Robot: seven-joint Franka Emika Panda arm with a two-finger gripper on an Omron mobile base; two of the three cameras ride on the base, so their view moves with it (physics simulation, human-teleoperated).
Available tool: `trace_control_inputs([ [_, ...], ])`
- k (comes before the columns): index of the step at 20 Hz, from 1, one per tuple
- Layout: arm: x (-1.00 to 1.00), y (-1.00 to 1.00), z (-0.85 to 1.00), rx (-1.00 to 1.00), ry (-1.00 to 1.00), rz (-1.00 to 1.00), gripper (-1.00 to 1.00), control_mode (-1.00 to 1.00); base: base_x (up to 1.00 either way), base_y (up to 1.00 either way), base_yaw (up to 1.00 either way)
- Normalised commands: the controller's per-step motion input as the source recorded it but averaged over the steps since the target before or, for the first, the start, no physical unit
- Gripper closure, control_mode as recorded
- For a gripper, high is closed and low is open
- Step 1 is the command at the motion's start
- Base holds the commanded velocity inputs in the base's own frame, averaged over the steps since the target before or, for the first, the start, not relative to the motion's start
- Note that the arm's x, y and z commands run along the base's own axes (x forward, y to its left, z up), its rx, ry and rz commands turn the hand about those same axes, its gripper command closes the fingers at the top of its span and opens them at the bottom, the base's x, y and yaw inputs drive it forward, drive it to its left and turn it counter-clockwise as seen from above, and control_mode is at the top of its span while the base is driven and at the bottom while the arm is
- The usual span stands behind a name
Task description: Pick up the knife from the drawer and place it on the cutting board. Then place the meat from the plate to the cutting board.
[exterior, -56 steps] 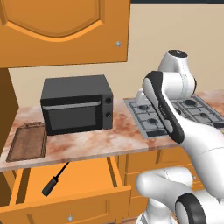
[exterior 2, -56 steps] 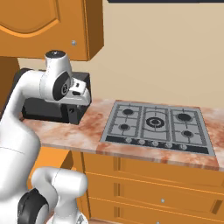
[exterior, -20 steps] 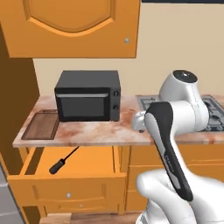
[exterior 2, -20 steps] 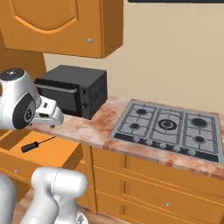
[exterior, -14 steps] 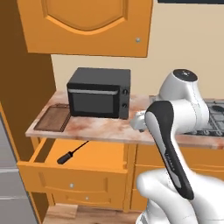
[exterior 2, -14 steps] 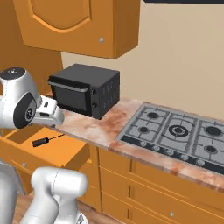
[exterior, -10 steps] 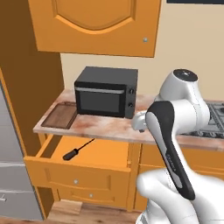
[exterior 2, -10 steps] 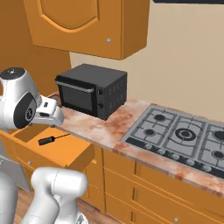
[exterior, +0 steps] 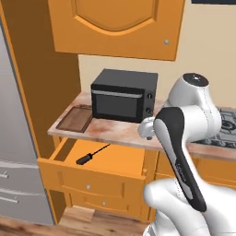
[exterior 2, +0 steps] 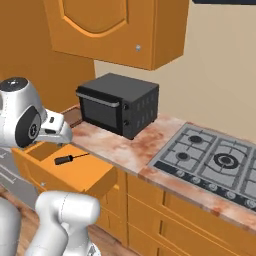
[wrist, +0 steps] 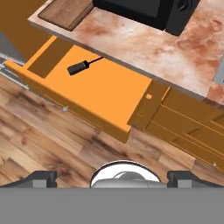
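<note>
Tool (wrist: 112,177) fingers spread wide, empty, above knife (exterior: 92,154) lying diagonally in drawer (exterior: 115,159), handle frontward.

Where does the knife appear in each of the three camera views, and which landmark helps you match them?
Left base view: the knife lies in the open drawer, lower left.
Right base view: knife at left centre, in the drawer.
Hand view: knife upper left.
Shared landmark: the black microwave on the counter behind the drawer.

We see even, bright, rendered light with no glare. Soft shadow lies under the cabinet (exterior: 115,27) and inside the drawer (exterior: 106,159). Everything is sharp, edges undistorted.
</note>
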Motion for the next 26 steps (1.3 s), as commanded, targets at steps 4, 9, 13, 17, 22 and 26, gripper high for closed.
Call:
trace_control_inputs([
  [4, 0.00, 0.00, 0.00, 0.00, 0.00, 0.00, -1.00, 1.00, 0.36, 0.49, 0.12],
  [9, 0.00, 0.00, 0.00, 0.00, 0.00, 0.00, -1.00, 1.00, 0.13, 0.51, 0.03],
  [13, 0.00, 0.00, 0.00, 0.00, 0.00, 0.00, -1.00, 1.00, 0.02, -0.07, 0.32],
  [17, 0.00, 0.00, 0.00, 0.00, 0.00, 0.00, -1.00, 1.00, 0.14, -0.10, 0.32],
  [22, 0.00, 0.00, 0.00, 0.00, 0.00, 0.00, -1.00, 1.00, 0.18, -0.19, 0.14],
  [26, 0.00, 0.00, 0.00, 0.00, 0.00, 0.00, -1.00, 1.00, -0.21, -0.32, 0.03],
])
